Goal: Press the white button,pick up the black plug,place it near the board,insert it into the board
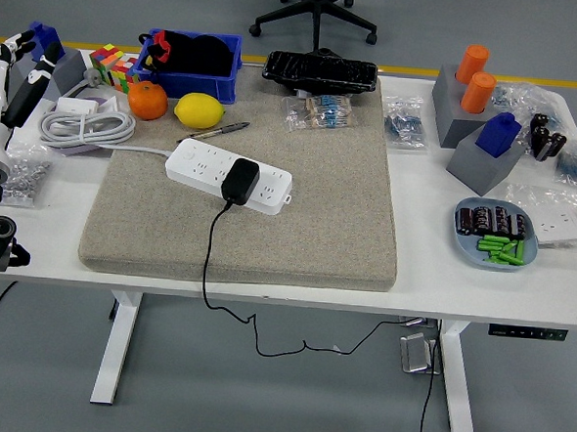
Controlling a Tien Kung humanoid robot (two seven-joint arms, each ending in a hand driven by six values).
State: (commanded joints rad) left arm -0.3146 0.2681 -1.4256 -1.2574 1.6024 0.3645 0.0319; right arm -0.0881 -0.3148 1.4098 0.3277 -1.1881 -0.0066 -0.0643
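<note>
A white power strip [208,167] lies slanted on the grey mat [309,207]. The black plug [239,182] sits on the strip's right half, and its black cable [207,260] runs down over the table's near edge. My left hand [11,77] is at the picture's left edge, over the table's left end and well away from the strip. Its fingers are relaxed and hold nothing. My right arm is out of view.
A coiled white cable [86,125], an orange [149,100], a lemon [199,110], a pen [220,130] and a blue bin [190,63] lie behind the strip. Grey blocks [488,155] and a plate of small parts [495,234] stand at the right.
</note>
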